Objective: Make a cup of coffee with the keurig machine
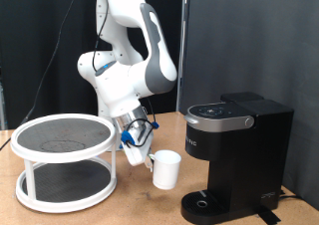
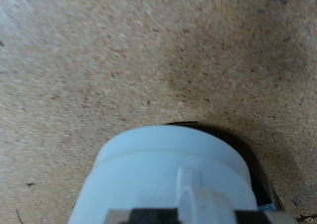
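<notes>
Gripping one white cup left of the single keurig machine, the hand hovers above the surface.

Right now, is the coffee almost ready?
Not yet. The gripper is carrying the cup in the air, partway between the round white shelf and the keurig machine. The machine's drip tray has no cup on it, and its lid is down.
</notes>
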Controlling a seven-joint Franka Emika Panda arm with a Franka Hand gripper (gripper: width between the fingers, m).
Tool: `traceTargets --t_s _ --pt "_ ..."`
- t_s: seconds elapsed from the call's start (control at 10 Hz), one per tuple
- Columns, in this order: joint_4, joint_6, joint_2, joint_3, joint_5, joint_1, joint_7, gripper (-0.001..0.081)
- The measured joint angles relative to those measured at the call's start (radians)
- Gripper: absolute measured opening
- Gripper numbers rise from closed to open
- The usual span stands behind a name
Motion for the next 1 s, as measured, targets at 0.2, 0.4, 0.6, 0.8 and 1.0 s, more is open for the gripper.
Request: traceTargets --t_s 0.2,0.4,0.6,0.8,1.0 --pt "0.014 0.012 0.032 0.034 0.115 0.007 -0.082 0.0008" --pt "0.033 0.029 0.052 0.066 0.221 0.012 -0.152 0.0008" --pt "0.051 0.054 0.069 0.096 0.305 0.019 -0.207 0.0008" --pt "0.064 0.064 0.087 0.113 0.316 0.021 -0.207 0.0008" --pt "0.076 0.079 0.104 0.127 0.335 0.023 -0.208 0.0008"
